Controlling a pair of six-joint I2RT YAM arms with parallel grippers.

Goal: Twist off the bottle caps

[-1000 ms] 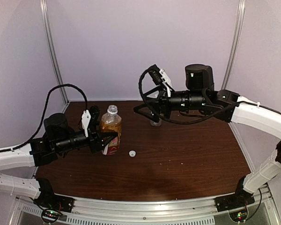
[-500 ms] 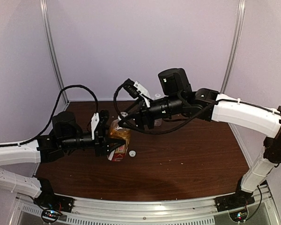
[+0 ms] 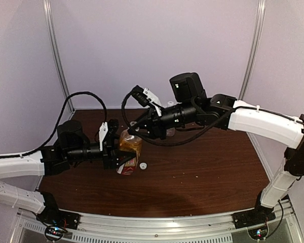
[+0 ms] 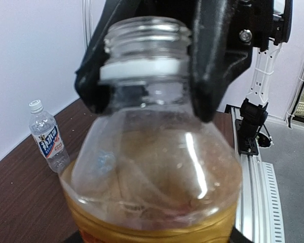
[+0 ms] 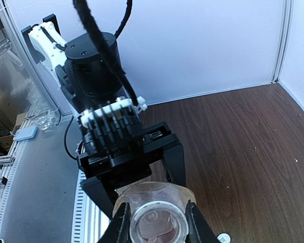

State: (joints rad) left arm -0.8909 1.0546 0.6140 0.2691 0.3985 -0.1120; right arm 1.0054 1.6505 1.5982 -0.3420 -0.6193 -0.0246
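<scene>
Over a dark wood table (image 3: 202,172), the right gripper (image 5: 157,223) is pinching the amber bottle (image 4: 152,167) at its capless neck, which points up into its jaws, while the left gripper (image 3: 120,156) is clasping the body.

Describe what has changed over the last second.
The right gripper swung left from above the clear plastic bottle and shut its jaws on the open neck of the amber-brown plastic bottle. The left gripper still holds that bottle, now tilted. The small round white plastic cap stayed on the table.

Glossy clear plastic bottle (image 4: 152,167) on dark wood-grain table (image 3: 207,167).
</scene>
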